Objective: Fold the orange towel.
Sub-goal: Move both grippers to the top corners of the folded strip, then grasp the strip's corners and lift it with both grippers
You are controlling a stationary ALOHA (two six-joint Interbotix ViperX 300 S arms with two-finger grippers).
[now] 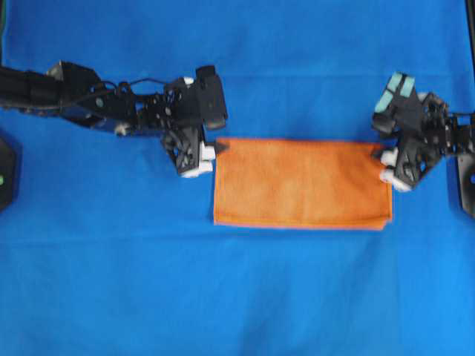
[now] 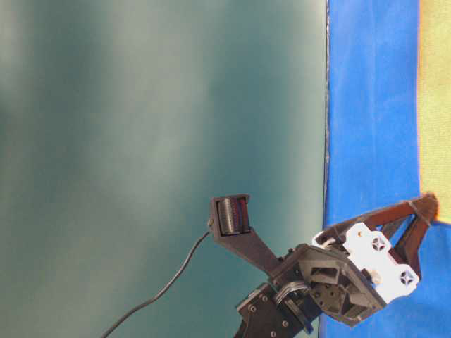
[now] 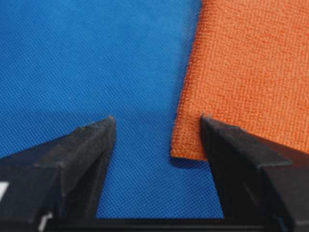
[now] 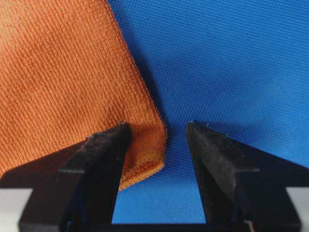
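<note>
The orange towel lies flat on the blue cloth, between the left end effector and the right end effector, apparently folded.

Light was bright and even, with soft shadows beside the orange towel on the blue cloth. The overhead view looked slightly blurred; wrist views were sharp.

Blue cloth bare around orange towel — hands flank ends
</note>
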